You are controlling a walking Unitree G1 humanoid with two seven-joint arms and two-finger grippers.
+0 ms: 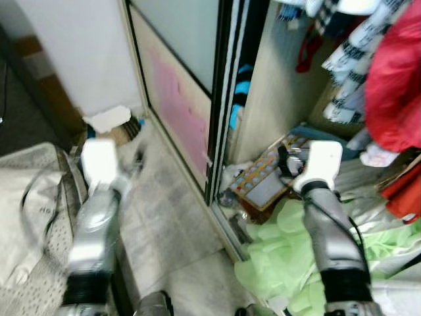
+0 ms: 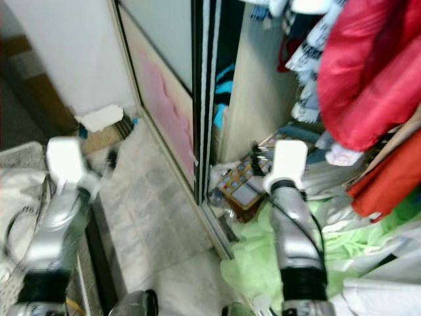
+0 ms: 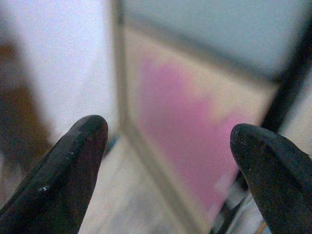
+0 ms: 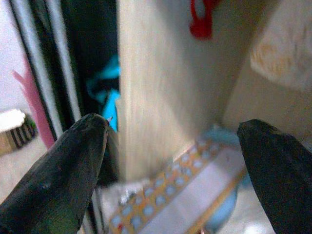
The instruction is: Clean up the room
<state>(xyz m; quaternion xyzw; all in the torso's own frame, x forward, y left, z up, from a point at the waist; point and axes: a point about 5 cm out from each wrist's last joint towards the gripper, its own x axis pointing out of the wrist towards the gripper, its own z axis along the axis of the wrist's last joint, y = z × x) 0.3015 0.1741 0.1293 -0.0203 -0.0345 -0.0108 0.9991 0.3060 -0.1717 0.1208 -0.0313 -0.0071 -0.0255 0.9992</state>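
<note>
With both your right hand (image 4: 170, 161) and left hand (image 3: 165, 165) spread wide and empty, steady your stance, then lower the right onto the patterned box (image 1: 266, 176) lying on the wardrobe floor (image 1: 250, 227) just ahead of it.

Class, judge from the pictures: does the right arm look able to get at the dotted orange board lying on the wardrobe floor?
Probably yes. The right gripper hangs open well above and short of the dotted orange board, with nothing between them; the green cloth lies nearer the robot, under the arm, not over the board.
</note>
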